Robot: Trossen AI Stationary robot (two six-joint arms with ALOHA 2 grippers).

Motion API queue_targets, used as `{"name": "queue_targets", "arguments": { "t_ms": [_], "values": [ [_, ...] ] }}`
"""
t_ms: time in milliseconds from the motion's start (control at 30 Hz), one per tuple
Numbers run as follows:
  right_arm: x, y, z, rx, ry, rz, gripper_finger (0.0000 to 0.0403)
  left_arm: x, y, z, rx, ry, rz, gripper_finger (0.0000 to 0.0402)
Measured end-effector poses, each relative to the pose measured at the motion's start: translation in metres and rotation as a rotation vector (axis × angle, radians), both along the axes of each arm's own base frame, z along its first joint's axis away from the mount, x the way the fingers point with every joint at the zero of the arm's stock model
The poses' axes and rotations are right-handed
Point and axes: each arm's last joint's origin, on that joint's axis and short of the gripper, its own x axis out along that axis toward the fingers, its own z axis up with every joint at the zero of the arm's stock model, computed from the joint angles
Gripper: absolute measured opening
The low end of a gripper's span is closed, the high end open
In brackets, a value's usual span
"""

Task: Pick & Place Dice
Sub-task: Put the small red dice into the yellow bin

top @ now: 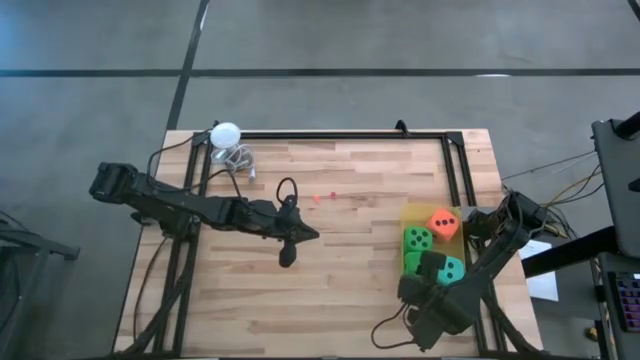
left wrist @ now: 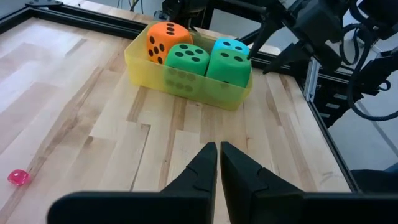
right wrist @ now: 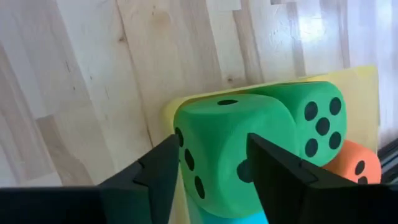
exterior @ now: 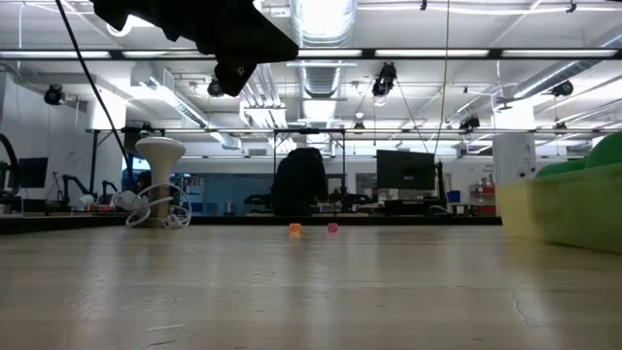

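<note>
A yellow see-through tray (top: pixel 410 214) near the table's right edge holds the four big dice: the orange-red die (top: pixel 443 222), a green die (top: pixel 418 239), a second green die (top: pixel 412 263) and the teal die (top: pixel 453 271). The left wrist view shows them packed side by side in the tray (left wrist: pixel 186 84). My right gripper (top: pixel 432 264) hangs open over the tray. Its fingers stand above the near green die (right wrist: pixel 230 143), one toward each side, touching nothing I can see. My left gripper (top: pixel 290 245) is shut and empty, raised over the table's middle (left wrist: pixel 219 155).
A white ball (top: pixel 226 133) sits on a small stand with a coiled cable at the far left corner. Two tiny pink and orange dice (top: pixel 325 197) lie mid-table. A black frame rail (top: pixel 330 135) borders the far and side edges. Bare wood lies between the arms.
</note>
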Motion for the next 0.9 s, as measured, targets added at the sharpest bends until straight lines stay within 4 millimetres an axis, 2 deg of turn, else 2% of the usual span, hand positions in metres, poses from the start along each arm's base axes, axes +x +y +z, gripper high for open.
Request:
{"name": "queue_targets", "arguments": {
  "t_ms": [200, 400, 667, 900],
  "values": [
    [-0.001, -0.002, 0.013, -0.054, -0.003, 0.008, 0.02, 0.0, 0.0, 0.0, -0.001, 0.001, -0.004, 0.0025],
    [0.002, -0.01, 0.038, -0.172, -0.173, 0.032, 0.0194, 0.0, -0.001, 0.0, -0.005, 0.003, -0.014, 0.0025],
    [0.01, -0.048, 0.055, -0.208, -0.251, -0.031, 0.0192, -0.007, 0.001, 0.004, -0.002, 0.026, -0.014, 0.0025],
    [0.024, -0.093, 0.072, -0.173, -0.33, -0.079, 0.0192, -0.017, 0.001, 0.007, 0.006, 0.076, -0.019, 0.0025]
  ]
}}
